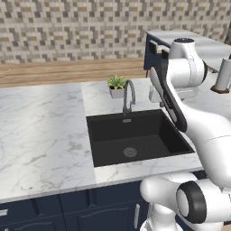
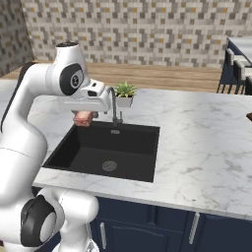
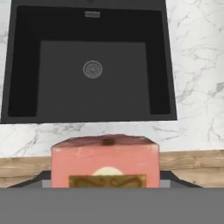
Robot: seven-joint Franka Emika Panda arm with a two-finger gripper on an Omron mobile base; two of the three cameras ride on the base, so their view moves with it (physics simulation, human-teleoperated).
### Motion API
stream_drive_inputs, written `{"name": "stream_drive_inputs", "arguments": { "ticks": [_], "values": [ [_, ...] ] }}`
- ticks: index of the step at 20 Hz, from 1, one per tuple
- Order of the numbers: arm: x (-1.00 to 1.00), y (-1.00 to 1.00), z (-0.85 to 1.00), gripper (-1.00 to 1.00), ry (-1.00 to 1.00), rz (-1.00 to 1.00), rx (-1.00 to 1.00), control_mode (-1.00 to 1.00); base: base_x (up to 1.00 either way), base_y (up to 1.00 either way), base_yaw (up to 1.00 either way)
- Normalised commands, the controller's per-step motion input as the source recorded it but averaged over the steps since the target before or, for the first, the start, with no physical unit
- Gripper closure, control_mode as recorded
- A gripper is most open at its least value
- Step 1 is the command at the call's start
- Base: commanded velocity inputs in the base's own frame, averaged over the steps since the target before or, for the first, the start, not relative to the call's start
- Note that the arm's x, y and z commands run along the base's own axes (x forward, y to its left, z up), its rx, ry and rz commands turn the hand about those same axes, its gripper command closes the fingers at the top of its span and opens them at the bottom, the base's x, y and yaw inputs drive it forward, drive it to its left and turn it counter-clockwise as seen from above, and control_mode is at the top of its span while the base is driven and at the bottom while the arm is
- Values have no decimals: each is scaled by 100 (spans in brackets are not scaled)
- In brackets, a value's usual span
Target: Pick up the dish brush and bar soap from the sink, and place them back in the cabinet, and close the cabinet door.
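Observation:
My gripper [image 2: 84, 118] hangs high above the front edge of the black sink [image 2: 64, 153], away from the chrome faucet [image 2: 114, 106]. It is shut on the bar soap [image 2: 83, 117], a pink-red block with a tan label. In the hand view the soap [image 3: 105, 157] sits between the fingers of the gripper [image 3: 107, 179], and beyond it lies the sink [image 3: 26, 78] with just its round grey drain [image 3: 92, 69] on the floor. The left base view also looks into the sink [image 1: 103, 131]. The dish brush, the cabinet and the cabinet door are out of view.
A small potted plant [image 1: 117, 85] stands behind the faucet [image 1: 128, 95]. White marble counter [image 1: 40, 135] spreads to both sides of the basin. A navy stool [image 1: 153, 50] stands at the far right, and navy base doors [image 2: 147, 226] run below the counter.

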Motion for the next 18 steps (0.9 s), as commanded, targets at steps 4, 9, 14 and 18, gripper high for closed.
{"name": "stream_drive_inputs", "arguments": {
  "ticks": [4,9,14,18],
  "values": [
    [-28,0,4,100,0,0,0,-100,0,0,0],
    [-20,0,0,100,-1,0,0,-100,0,0,0],
    [-17,0,0,100,-3,0,0,-100,0,0,0],
    [-8,0,0,100,-1,0,0,100,-15,0,0]
  ]
}}
